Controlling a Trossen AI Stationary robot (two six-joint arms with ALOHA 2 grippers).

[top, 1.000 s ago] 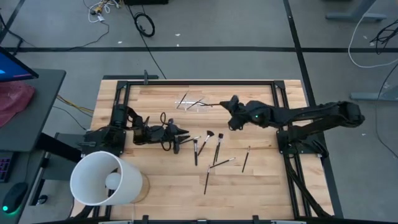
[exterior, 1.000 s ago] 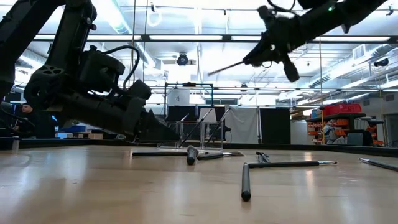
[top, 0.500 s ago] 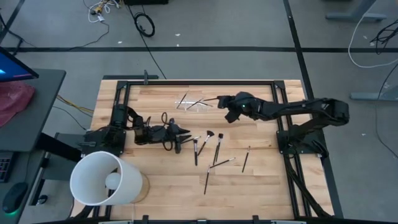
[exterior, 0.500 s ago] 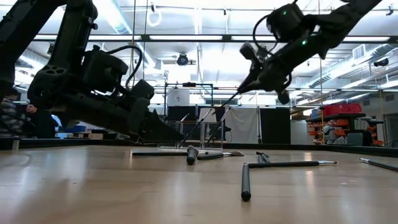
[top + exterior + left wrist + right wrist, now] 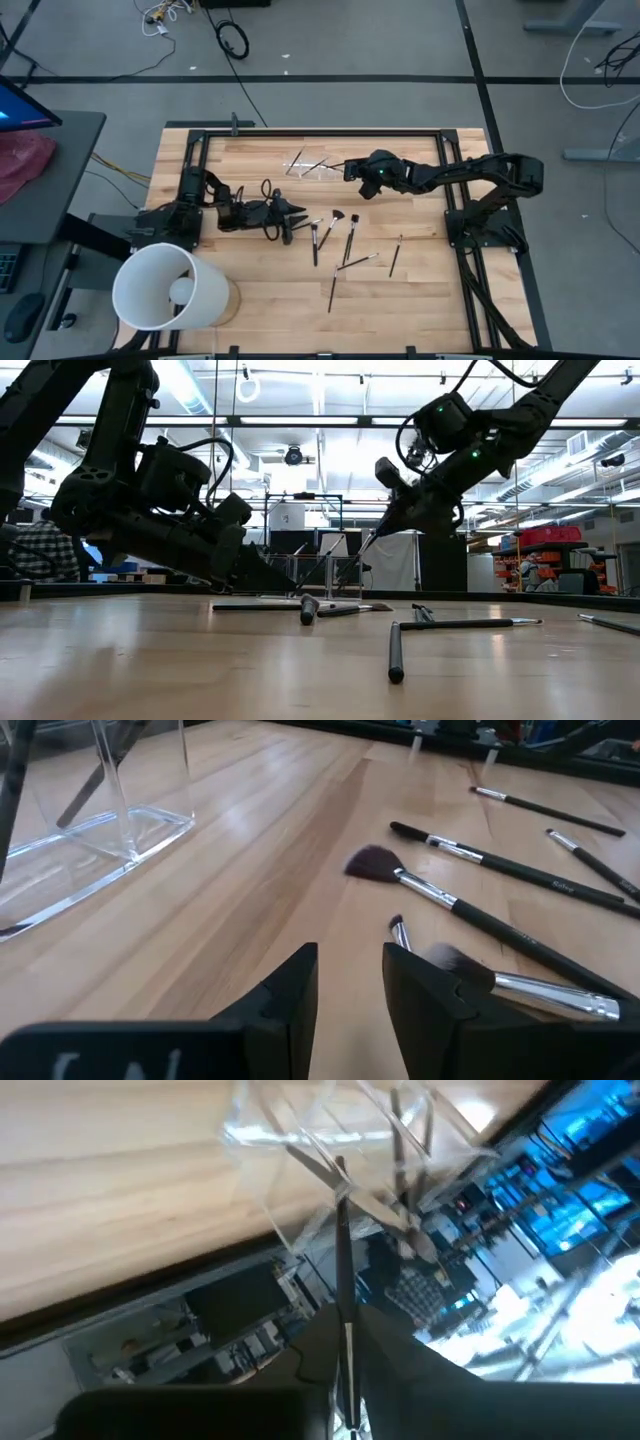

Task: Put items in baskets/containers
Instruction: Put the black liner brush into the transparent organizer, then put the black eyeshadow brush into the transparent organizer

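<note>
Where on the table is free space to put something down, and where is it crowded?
Free: the wood between the white bucket and the loose brushes, and the strip beyond the rightmost brush. Crowded: the middle, where brushes lie by the left claw, and the far side, where the right claw holds a brush at the clear holder.

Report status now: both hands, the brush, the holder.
Right hand over clear holder, brush between its fingers, tip in the holder. Left hand waits low, fingers apart, empty. Loose brushes on table, not in the way.
</note>
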